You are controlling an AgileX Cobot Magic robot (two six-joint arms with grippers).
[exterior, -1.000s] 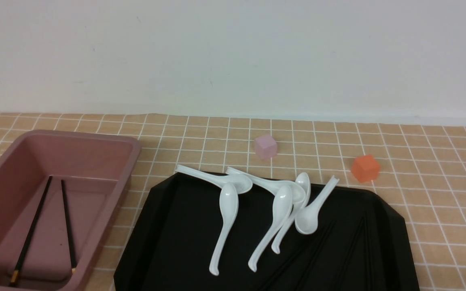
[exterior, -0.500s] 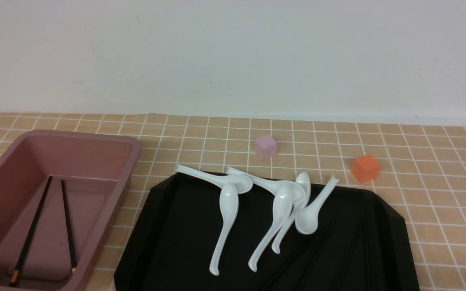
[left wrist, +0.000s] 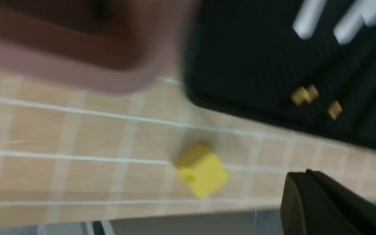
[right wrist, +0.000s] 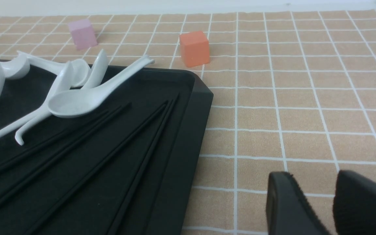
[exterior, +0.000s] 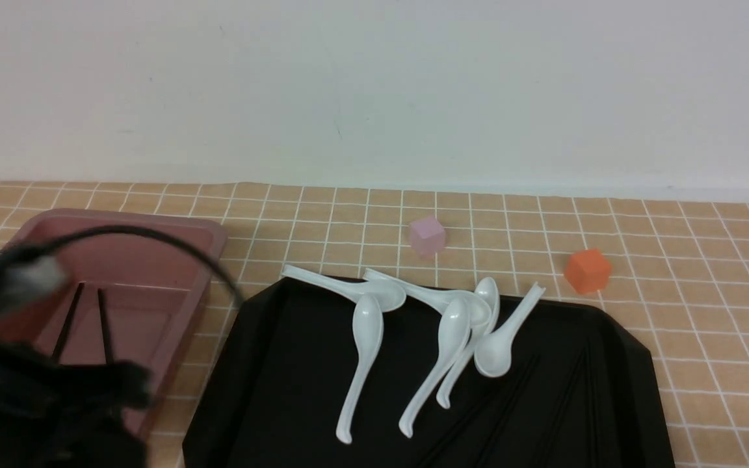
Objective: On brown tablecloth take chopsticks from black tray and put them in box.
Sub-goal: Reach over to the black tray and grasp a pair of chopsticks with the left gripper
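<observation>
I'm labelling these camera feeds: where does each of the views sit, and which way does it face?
Front: between the arms, facing forward over the black tray; blurred left arm shows.
Left wrist: on that arm, facing down at the box and a tray corner; gripper tip shows.
Right wrist: on that arm, facing forward; gripper shows.
Front and right share the orange cube.

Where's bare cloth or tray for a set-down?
Bare: tablecloth right of the black tray; tray's left part, between its left wall and the spoons. Crowded: tray middle, overlapping spoons; tray right, chopsticks; box, arm over it.
</observation>
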